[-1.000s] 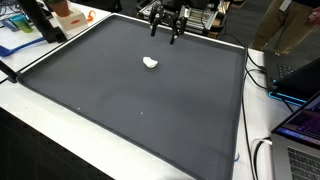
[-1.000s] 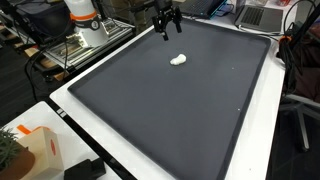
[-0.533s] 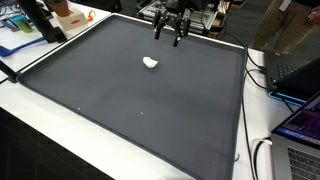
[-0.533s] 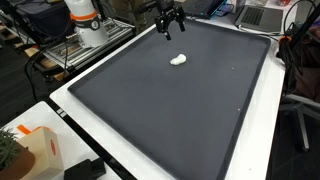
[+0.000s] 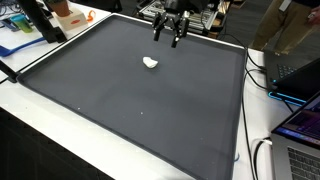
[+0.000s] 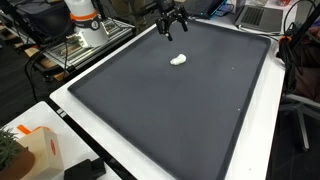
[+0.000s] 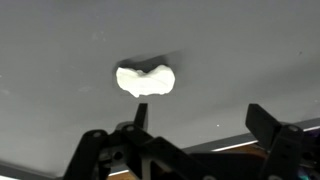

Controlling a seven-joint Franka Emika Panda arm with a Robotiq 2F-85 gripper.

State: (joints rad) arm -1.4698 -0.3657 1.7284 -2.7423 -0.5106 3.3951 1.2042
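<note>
**Thing.** A small white lump (image 5: 151, 63) lies on the dark mat (image 5: 130, 110), toward its far side and well in from every edge. You see it in both exterior views (image 6: 178, 60). In the wrist view (image 7: 146, 80) it is wider than tall, with two rounded lobes and a shallow notch in the top edge. It lies flat, and a thin dark shadow runs along its upper right. Nothing touches it.

**Gripper.** Your gripper (image 5: 167, 38) hangs in the air above the mat's far edge, near the lump but clear of it (image 6: 170, 30). The jaws stand wide apart and hold nothing. In the wrist view (image 7: 203, 125) the lump sits above the gap and nearer the left-hand finger.

**Change from a second ago.** In the first exterior view you have carried the gripper a little away from the mat's far edge, toward the lump. The shift is slight. The jaws are as wide as they were. The lump has not moved or turned.

**Materials, shapes.**
- The lump is matte white with soft, uneven edges and no sharp corners. You cannot tell the material from these views.
- The mat is a large flat rectangle, dark grey to black, with a dull finish and a few pale specks.
- The mat's border is a thin raised dark lip.
- The desk (image 5: 40, 105) under the mat is smooth and white, and shows as a margin around it.
- The fingers (image 7: 268, 122) are black and hard-edged, with angular linkages.
</note>
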